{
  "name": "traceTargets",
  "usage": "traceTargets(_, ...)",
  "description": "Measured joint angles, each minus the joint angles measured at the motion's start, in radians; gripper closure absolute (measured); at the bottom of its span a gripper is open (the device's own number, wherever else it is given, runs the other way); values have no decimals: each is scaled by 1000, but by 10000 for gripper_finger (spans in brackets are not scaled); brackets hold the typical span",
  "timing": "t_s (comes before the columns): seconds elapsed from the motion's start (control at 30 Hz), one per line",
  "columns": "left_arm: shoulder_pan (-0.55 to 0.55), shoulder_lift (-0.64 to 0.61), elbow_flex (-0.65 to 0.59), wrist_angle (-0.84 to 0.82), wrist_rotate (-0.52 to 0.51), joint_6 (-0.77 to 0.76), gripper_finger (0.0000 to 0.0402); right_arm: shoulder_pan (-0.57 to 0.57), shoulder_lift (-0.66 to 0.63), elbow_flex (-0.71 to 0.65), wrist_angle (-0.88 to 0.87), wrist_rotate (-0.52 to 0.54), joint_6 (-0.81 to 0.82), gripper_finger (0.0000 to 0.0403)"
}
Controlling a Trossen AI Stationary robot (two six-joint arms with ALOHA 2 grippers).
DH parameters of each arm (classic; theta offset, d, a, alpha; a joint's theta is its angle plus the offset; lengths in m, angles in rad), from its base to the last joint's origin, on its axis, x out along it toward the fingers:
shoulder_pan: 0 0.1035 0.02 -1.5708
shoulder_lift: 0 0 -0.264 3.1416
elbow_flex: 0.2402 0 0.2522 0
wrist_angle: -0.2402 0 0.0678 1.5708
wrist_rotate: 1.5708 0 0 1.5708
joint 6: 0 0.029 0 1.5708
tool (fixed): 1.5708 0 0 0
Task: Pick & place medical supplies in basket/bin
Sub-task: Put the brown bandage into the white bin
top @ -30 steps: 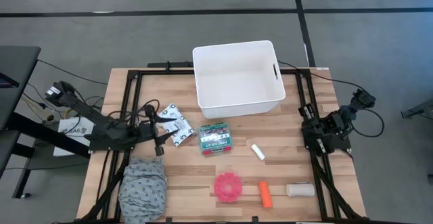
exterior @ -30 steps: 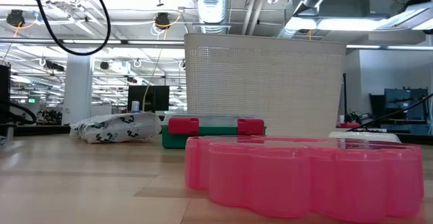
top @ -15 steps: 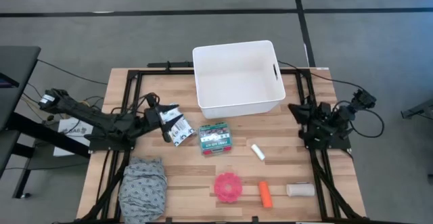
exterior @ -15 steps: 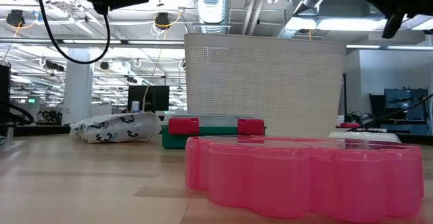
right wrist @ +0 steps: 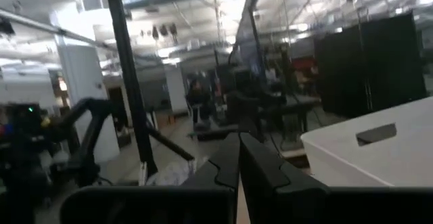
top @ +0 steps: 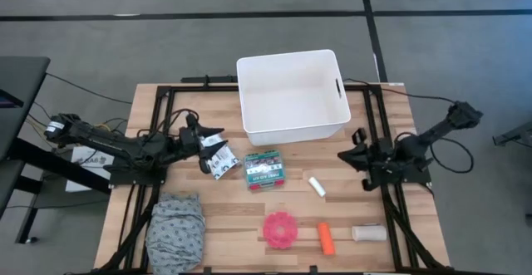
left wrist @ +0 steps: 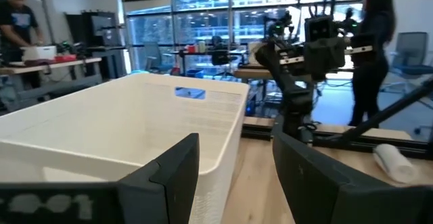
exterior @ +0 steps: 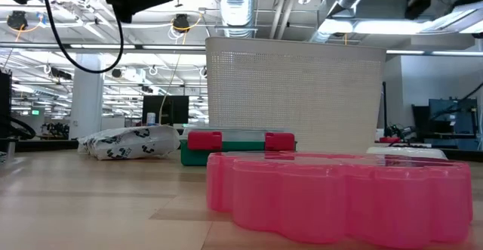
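My two arms and their fingers are dark. The large rectangular plastic tub [top: 291, 92] is plain white. Below it, the flat box [top: 263, 169] is green with red ends; left of the tub lies a white packet with black print [top: 218, 154]. The scalloped round disc [top: 282, 229] is pink, the short tube [top: 326, 238] orange, the cloth bundle [top: 176, 228] grey-patterned.

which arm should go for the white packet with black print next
Left, probably. The left gripper hangs open right beside the white packet on its side of the table, while the right gripper, fingers shut, sits across the table past the green-and-red box.
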Motion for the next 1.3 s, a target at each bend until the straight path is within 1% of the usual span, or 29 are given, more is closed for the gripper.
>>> traceTargets(0.1, 0, 0, 0, 0, 16, 0, 223, -6, 128, 62, 0, 0, 5, 397)
traceTargets(0.2, 0, 0, 0, -3, 18, -10, 223, -7, 222, 100, 1, 0, 15, 397)
traceTargets(0.33, 0, 0, 0, -38, 18, -42, 223, -8, 307, 107, 6, 11, 14, 397)
traceTargets(0.4, 0, 0, 0, -50, 18, -55, 223, -8, 339, 107, 7, 48, 18, 397)
traceTargets(0.47, 0, 0, 0, -51, 18, -63, 223, -8, 366, 107, 0, 75, 26, 397)
traceTargets(0.53, 0, 0, 0, -54, 18, -64, 223, -8, 388, 107, -5, 74, 22, 397)
traceTargets(0.67, 0, 0, 0, -53, 18, -80, 223, -4, 396, 129, 0, 52, -108, 397)
traceTargets(0.8, 0, 0, 0, -22, 18, -79, 223, -5, 395, 196, -11, 57, -136, 397)
traceTargets(0.9, 0, 0, 0, -10, 18, -79, 223, -5, 393, 264, -98, 55, -139, 397)
traceTargets(0.93, 0, 0, 0, -9, 18, -77, 223, -4, 393, 282, -142, 53, -131, 397)
traceTargets(1.0, 0, 0, 0, 1, 18, -66, 223, 2, 394, 301, -207, 50, -55, 397)
traceTargets(1.07, 0, 0, 0, 7, 17, -48, 223, 9, 394, 303, -235, 50, 29, 397)
traceTargets(1.3, 0, 0, 0, 108, 19, 61, 223, 4, 394, 303, -261, 46, 221, 397)
